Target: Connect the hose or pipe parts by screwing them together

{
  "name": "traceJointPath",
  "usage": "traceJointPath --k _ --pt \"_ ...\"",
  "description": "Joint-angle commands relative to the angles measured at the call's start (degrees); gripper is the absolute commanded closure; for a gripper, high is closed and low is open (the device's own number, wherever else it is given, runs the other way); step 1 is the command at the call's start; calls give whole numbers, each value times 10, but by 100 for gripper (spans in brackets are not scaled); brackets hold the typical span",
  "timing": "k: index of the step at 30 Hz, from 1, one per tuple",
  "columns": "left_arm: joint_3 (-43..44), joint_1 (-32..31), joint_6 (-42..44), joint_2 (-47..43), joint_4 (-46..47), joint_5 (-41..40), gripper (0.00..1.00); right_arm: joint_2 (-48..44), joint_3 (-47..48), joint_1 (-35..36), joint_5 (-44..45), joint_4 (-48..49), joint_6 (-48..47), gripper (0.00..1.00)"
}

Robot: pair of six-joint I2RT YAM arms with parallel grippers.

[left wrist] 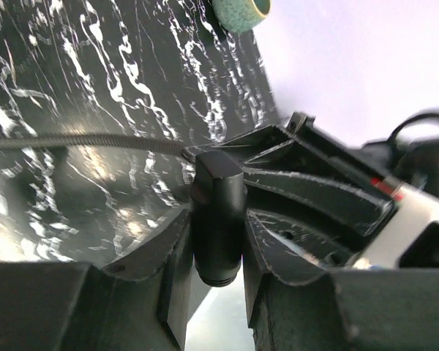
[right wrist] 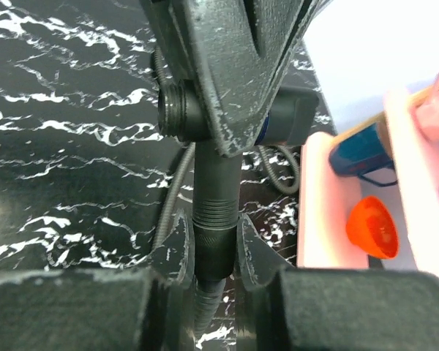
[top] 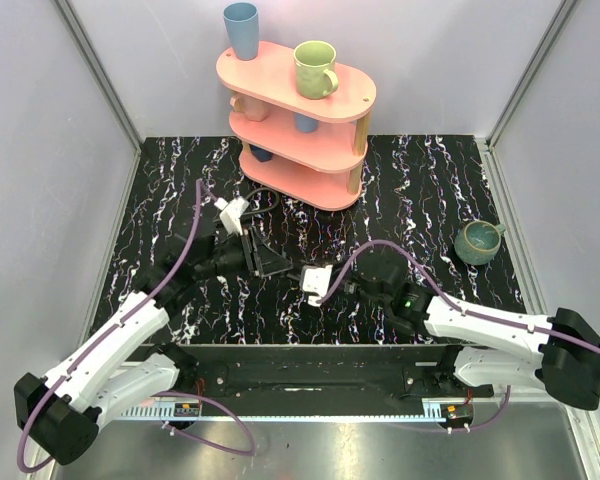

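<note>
fitting (left wrist: 218, 219): matt black, smooth | hose (left wrist: 88, 140): ribbed, maybe metal | table (left wrist: 95, 66): glossy

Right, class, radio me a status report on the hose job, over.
Left fingers shut on black hose fitting. Right fingers shut on threaded hose end. Ends close, join unclear. Teal mug well aside.

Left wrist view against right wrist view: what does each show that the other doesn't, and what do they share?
Only the left wrist view shows the teal mug, at the top of its frame. Only the right wrist view shows the pink shelf with a blue mug and an orange cup, and the right gripper shut on a threaded fitting. Both show the marbled table and the black fitting clamped in the left gripper.
</note>
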Motion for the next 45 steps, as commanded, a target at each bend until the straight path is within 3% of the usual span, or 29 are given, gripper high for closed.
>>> traceJointPath --k 1,6,10,11,16,18,19,23,26,31,34,39,45 --pt "44 -5 294 12 36 79 100 -15 87 3 -124 -132 17 100" --pt "75 -6 478 34 -33 92 100 5 150 -8 -180 -255 21 100" --pt "77 -9 598 34 -27 135 100 39 188 -20 -225 -300 28 100" --pt "71 -10 621 28 -20 168 100 45 194 -25 -230 -307 31 100" --pt "24 -11 675 1 27 170 100 51 192 -29 -203 -294 67 98" --pt "14 -11 644 -3 44 134 100 41 177 -29 -180 -260 77 81" --pt "16 -11 595 -4 45 114 100 25 158 -29 -157 -253 82 55" --pt "33 -10 452 -3 31 20 100 -24 115 -29 -109 -230 100 32" --pt "27 -10 341 -7 48 11 100 -62 82 -29 -93 -189 124 18" --pt "48 -7 148 6 11 -26 100 -106 3 2 -12 -101 105 22" --pt "69 -4 49 22 -28 -4 100 -120 -30 26 55 -28 68 22" --pt "58 -4 -49 12 -24 42 100 -103 -62 56 112 75 4 24" --pt "48 -3 -130 -10 -33 47 100 -55 -68 78 147 143 -37 35"
